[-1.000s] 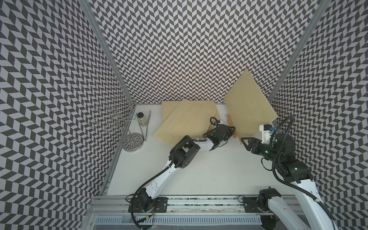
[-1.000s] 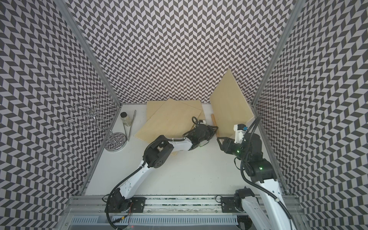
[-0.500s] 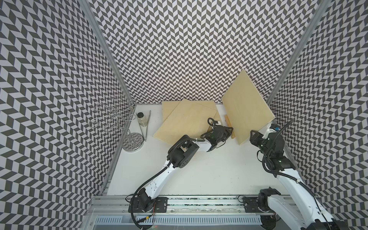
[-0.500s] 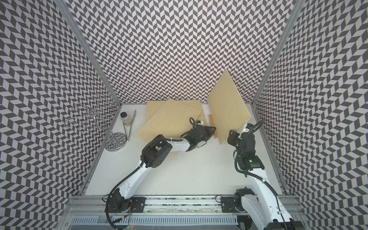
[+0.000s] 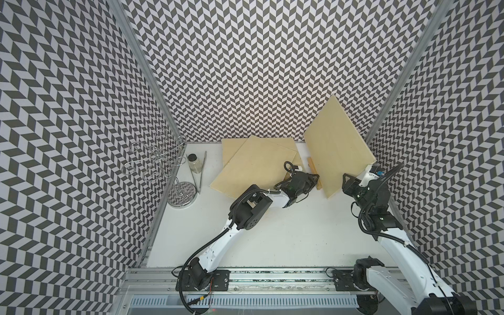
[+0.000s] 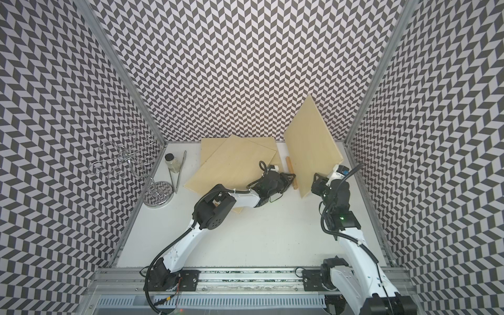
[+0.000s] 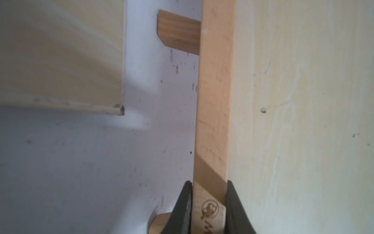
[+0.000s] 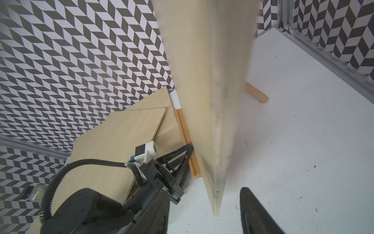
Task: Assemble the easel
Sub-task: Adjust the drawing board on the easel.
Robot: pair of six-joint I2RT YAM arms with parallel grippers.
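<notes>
wooden strip [image 7: 212,121], pinched between left jaws

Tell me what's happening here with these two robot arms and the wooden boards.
They are putting an easel together. The left hand is clamped on one end of a wooden strip that lies along the foot of the upright board. The right hand is open at that board's near edge, with the edge between its fingers, apparently not gripping it. Two more boards lie flat on the table at the back.
</notes>
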